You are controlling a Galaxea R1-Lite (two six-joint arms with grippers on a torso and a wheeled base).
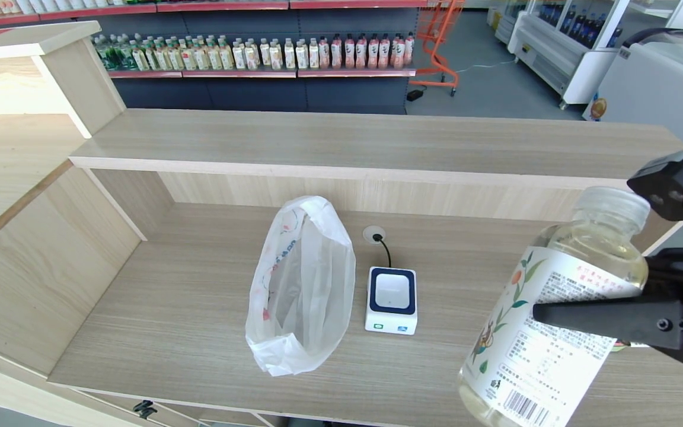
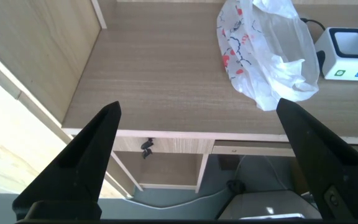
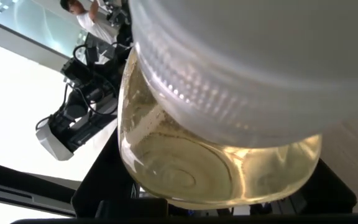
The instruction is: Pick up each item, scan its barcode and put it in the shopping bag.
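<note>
My right gripper (image 1: 626, 311) is shut on a clear bottle (image 1: 549, 314) of pale yellow drink with a white label, held tilted above the counter's right side, cap up and away, barcode near the lower end. In the right wrist view the bottle (image 3: 229, 143) sits close up, cap end nearest. A white plastic shopping bag (image 1: 300, 284) stands open at the counter's middle, with a small white scanner (image 1: 392, 299) just to its right. My left gripper (image 2: 197, 155) hangs open off the counter's near edge, left of the bag (image 2: 266, 53) and the scanner (image 2: 347, 53).
The wooden counter (image 1: 187, 332) has a raised ledge behind and a side wall on the left. The scanner's black cable (image 1: 384, 249) runs to a hole at the back. Store shelves of bottles (image 1: 258, 53) and freezers stand beyond the counter.
</note>
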